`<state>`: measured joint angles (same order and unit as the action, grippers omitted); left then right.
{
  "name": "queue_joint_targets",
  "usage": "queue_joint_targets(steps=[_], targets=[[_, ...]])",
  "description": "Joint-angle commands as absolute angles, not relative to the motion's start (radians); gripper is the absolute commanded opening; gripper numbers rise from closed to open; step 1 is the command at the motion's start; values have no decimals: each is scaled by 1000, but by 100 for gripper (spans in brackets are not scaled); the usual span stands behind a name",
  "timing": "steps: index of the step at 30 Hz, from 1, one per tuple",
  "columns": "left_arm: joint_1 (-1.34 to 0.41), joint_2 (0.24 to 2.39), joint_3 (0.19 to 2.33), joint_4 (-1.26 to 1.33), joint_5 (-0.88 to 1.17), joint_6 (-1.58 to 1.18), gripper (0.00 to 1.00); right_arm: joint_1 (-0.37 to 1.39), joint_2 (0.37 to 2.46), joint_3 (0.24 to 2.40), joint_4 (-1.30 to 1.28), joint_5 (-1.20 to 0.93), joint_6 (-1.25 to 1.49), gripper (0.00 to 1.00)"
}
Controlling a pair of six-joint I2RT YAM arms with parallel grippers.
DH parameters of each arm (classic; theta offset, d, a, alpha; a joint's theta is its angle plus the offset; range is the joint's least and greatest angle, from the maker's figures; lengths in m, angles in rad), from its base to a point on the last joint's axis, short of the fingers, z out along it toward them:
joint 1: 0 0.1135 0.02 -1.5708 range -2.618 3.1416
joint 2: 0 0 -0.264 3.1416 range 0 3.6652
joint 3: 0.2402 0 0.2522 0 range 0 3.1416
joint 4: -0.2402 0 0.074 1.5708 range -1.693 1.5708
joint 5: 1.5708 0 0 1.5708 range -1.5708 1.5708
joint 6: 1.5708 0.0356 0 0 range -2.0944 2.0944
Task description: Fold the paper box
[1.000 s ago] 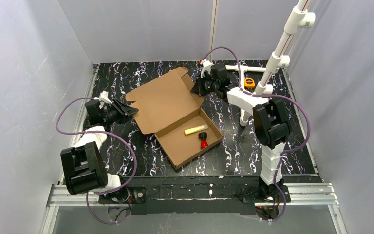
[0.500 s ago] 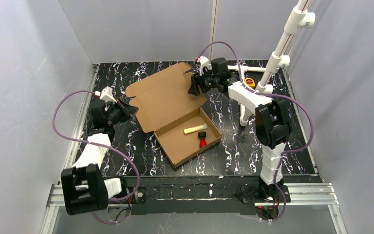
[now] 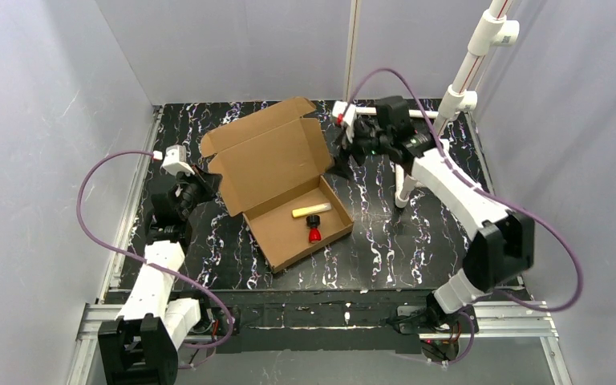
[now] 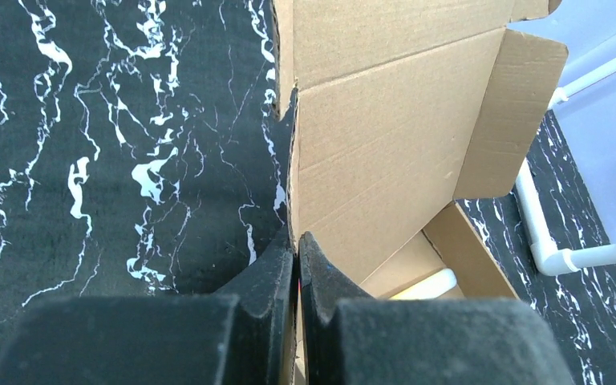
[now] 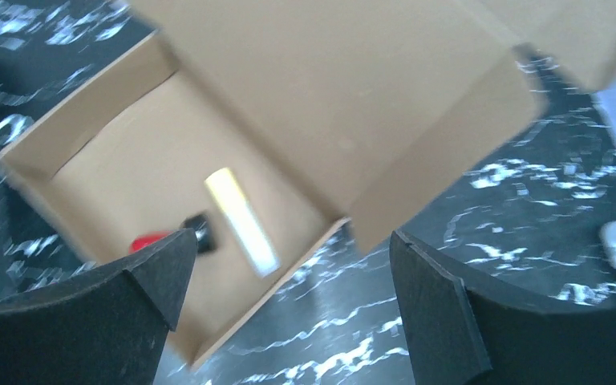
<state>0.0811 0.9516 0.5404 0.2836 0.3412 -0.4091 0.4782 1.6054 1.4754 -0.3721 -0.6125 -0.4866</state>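
The paper box (image 3: 266, 164) lies open mid-table, its brown lid tilted up behind the shallow tray (image 3: 289, 241). My left gripper (image 3: 207, 181) is shut on the lid's left edge; in the left wrist view the fingertips (image 4: 297, 242) pinch the cardboard sheet (image 4: 385, 136) between them. My right gripper (image 3: 345, 164) hovers open just off the lid's right side, touching nothing. From the right wrist, the wide-apart right gripper (image 5: 293, 249) frames the paper box (image 5: 305, 104) below.
A pale yellow stick (image 3: 310, 210) and a small red-and-black item (image 3: 314, 233) lie in the tray; both show in the right wrist view as stick (image 5: 241, 218) and red item (image 5: 148, 241). A white pipe stand (image 3: 405, 189) rises at the right rear.
The right gripper opened, let go of the lid's right side and drew back right. The left gripper shut on the lid's left edge. The box slid left and its lid stands steeper.
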Motion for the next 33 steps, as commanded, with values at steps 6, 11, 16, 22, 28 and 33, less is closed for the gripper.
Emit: queue_joint_targets(steps=[6,11,16,22,28,33], targets=[[48,818,496,302,296,-351,0,481,1325,997,-178,-694,-582,93],[31,769,473,310,298,-336,0,475,1332,935,57,-539,-349,79],[15,726,451,314,280,-303,0,521,1411,1028,176,-309,-273,79],[15,726,452,316,288,-283,0,522,1606,1245,202,-221,-111,80],[14,723,455,319,283,-258,0,515,1720,1331,225,-233,-42,74],[15,744,468,327,285,-254,0,509,1731,1323,250,-355,-27,55]])
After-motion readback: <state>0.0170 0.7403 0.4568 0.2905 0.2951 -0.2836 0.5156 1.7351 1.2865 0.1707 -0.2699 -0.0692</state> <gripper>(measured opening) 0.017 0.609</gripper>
